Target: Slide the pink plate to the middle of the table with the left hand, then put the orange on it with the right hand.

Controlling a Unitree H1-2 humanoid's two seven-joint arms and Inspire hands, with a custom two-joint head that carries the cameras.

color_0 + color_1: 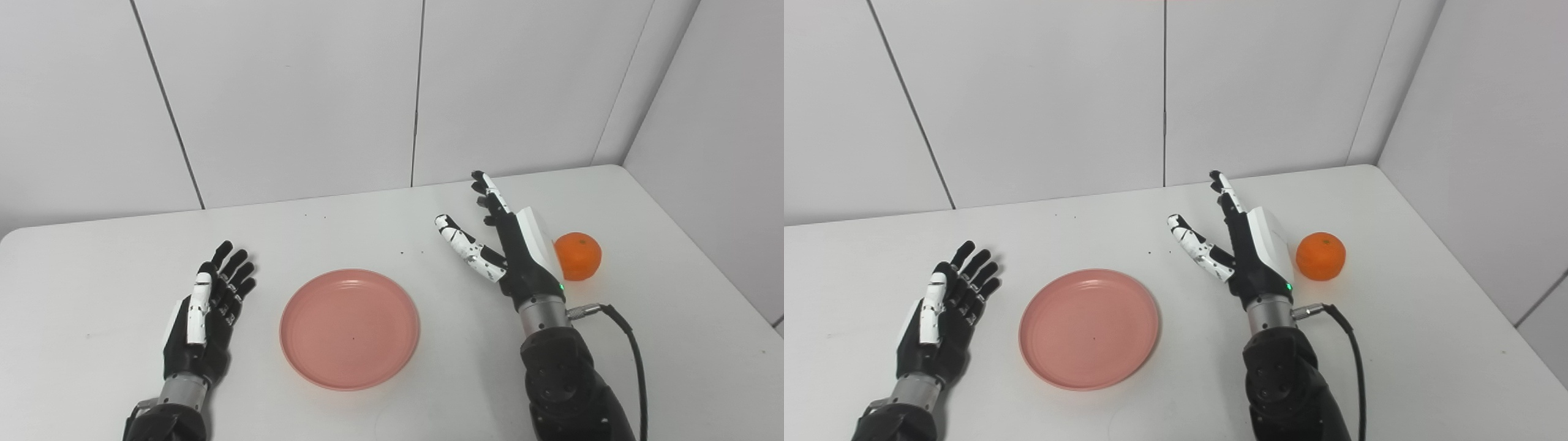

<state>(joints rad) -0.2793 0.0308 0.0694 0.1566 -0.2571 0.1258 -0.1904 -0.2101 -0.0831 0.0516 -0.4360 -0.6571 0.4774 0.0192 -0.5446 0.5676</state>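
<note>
White tabletop point(392, 226), rounded corners, set into a corner of pale panelled walls point(275, 92).

Pink plate point(350, 327) flat on tabletop, roughly mid-width, toward near edge. Round, shallow, faint concentric rings inside. Nothing in it but a tiny dark speck near centre. Not touched by either hand.

Left hand point(205, 315) just left of plate, clear of its rim, low over tabletop. Palm turned inward toward plate, fingers point(236, 272) extended and slightly fanned, pointing away from robot. Released, grasping nothing. Contact with tabletop: cannot tell.

Right hand point(1240, 254) right of plate, well apart from it, raised on an upright forearm. Fingers point(1226, 193) straight and pointing up and away, thumb splayed out toward left. Released, grasping nothing. Green indicator light lit at wrist point(1288, 286). Black cable point(1350, 355) leaving wrist, looping down along arm toward bottom edge.

Orange point(1321, 256) on tabletop just right of right hand, on back-of-hand side. Clear gap between fruit and hand in right eye view; in left eye view hand's white cover overlaps fruit's left edge. Resting on bare tabletop, not on plate, well apart from it with right hand between.

A few small dark specks point(401, 251) scattered on tabletop behind plate.
</note>
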